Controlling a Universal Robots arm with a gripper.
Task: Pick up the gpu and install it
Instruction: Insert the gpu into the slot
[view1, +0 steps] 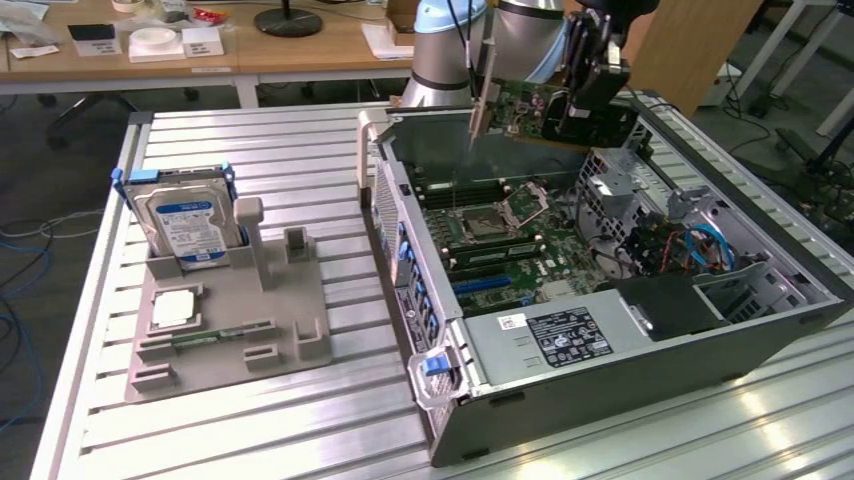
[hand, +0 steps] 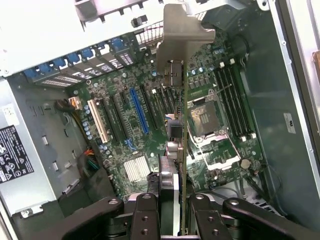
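A: Where's the gpu (view1: 530, 108)?
B: Upper right of the exterior frame, over the open case (view1: 694, 345). The gripper (view1: 594, 100) has its jaws clamped on it.
A: What matters now?
B: I'd say hold it upright, edge parallel to the blue slot (hand: 139, 115), bracket (hand: 182, 30) facing the rear openings.

Exterior view: gpu (view1: 518, 108) partly covered by the gripper (view1: 589, 100), arm (view1: 447, 40) cut off by the frame's top edge. Wrist view: gpu (hand: 184, 125) edge-on (just the bracket (hand: 183, 30) and a thin board line), faces unseen, near end buried between the fingers (hand: 145, 215). Text on the power supply label (view1: 571, 335) too small to read. Which slot sits under the card: can't tell.
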